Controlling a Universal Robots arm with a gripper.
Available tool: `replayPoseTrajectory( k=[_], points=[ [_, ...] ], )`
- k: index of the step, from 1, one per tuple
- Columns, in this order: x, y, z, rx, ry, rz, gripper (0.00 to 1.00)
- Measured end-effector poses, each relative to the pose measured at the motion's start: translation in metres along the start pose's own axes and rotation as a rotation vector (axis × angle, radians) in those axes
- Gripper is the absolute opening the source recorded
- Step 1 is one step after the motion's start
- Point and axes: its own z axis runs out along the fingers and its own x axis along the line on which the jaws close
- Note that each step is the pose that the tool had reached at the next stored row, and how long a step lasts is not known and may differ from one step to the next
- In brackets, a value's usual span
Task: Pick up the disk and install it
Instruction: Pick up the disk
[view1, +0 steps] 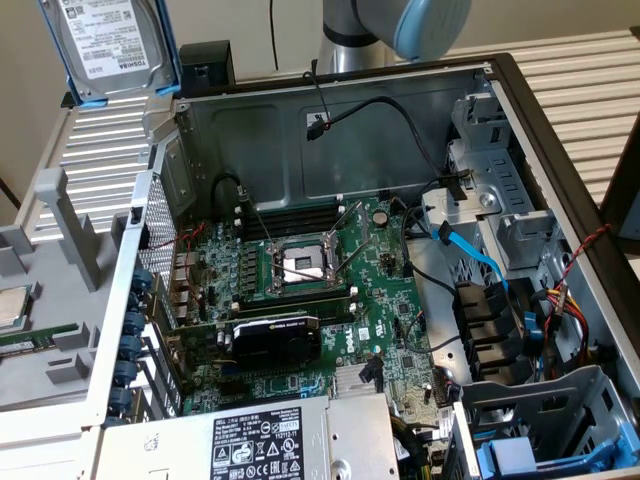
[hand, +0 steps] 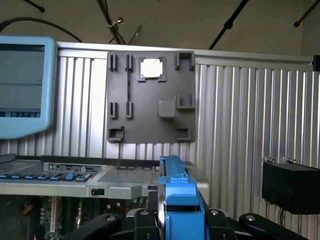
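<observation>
My pincer (hand: 177, 222) grips the disk (hand: 176, 192) edge-on near mid-frame, its blue carrier standing upright between my black fingers (hand: 144, 222). Beyond it stretches the ribbed metal counter (hand: 240, 115), carrying a grey holder plate (hand: 150, 120) with a small silver chip (hand: 151, 68) seated in one of its slots. The open computer case (hand: 100, 177) runs between me and that plate. A blue-framed screen (hand: 25, 85) sits at one edge of the frame, and a black box (hand: 290, 187) at the opposite edge.

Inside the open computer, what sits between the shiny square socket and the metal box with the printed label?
A black graphics card lies between the socket and the labelled box, seen in the exterior view.
</observation>
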Motion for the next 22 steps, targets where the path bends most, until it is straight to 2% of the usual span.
replayPoseTrajectory(
  k=[2, 7, 12, 16, 22],
  points=[
    [0.002, -0.0032, -0.0002, -0.0029, 0.0, 0.0, 0.37],
    [0.007, -0.0055, 0.0001, -0.0032, 0.0, 0.0, 0.37],
    [0.026, -0.0093, -0.0004, -0.0035, -0.0001, 0.0, 0.37],
    [0.038, -0.0206, -0.0011, -0.0046, -0.0001, 0.0, 0.37],
    [0.047, -0.0461, -0.0021, -0.0062, -0.0002, 0.0, 0.37]
  ],
)
